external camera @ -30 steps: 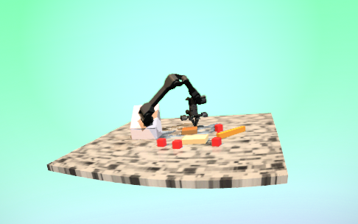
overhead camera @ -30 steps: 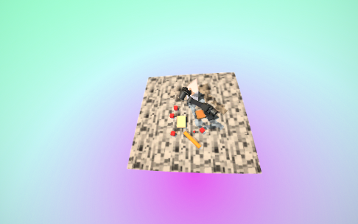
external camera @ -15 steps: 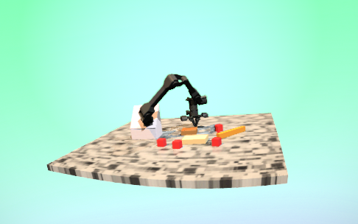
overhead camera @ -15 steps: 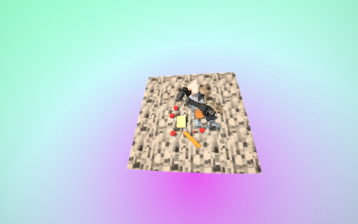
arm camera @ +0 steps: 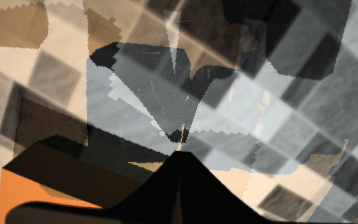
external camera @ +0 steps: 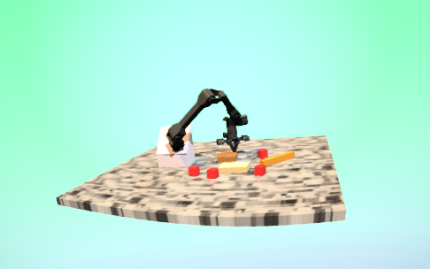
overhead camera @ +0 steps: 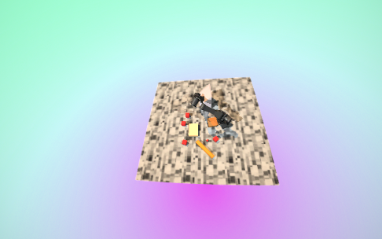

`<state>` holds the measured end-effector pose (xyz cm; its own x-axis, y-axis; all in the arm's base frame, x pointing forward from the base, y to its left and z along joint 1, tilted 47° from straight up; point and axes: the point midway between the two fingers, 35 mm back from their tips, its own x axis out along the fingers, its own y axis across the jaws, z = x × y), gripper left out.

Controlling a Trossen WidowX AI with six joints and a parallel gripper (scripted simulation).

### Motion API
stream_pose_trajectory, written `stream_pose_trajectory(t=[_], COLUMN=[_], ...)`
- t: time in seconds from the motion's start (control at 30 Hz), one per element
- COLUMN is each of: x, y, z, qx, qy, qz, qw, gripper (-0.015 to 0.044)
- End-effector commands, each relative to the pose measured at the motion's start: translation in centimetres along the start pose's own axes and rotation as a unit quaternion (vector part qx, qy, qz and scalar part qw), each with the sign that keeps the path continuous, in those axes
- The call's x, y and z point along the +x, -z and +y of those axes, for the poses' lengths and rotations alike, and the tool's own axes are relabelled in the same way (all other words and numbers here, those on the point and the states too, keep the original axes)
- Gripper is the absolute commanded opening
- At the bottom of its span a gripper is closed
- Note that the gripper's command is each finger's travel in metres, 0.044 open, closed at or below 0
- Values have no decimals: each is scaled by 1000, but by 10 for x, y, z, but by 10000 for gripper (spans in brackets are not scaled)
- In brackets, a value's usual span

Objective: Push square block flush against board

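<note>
The square block [overhead camera: 212,122] [external camera: 227,157] is orange-brown and lies flat on the table; its orange top also shows at the lower left of the wrist view [arm camera: 22,192]. The pale yellow board [overhead camera: 193,130] [external camera: 234,167] lies flat, to the left of the block in the top view, with a gap between them. My gripper [overhead camera: 225,125] [external camera: 235,150] [arm camera: 181,158] is shut and empty, pointing down low on the block's right side in the top view, away from the board. Whether the fingertips touch the block is hidden.
Red cubes [overhead camera: 187,115] [external camera: 194,171] lie around the board, one of them [overhead camera: 215,139] [external camera: 263,153] in front of the block. An orange stick [overhead camera: 205,149] [external camera: 278,158] lies in front of the board. A white box-like shape [external camera: 175,158] is at the arm's base.
</note>
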<state>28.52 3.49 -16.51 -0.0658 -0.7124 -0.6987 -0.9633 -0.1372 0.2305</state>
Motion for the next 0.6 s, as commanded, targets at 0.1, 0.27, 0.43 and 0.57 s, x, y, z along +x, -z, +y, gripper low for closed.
stream_pose_trajectory(t=[0.1, 0.27, 0.43, 0.57], x=[2, 3, 3, 3], y=[-14, -22, -31, -33], z=[0, -1, -1, -1], qx=[0, 0, 0, 0], qy=[-3, -3, -3, -3], qz=[0, 0, 0, 1], qw=[1000, 1000, 1000, 1000], gripper=[0, 0, 0, 0])
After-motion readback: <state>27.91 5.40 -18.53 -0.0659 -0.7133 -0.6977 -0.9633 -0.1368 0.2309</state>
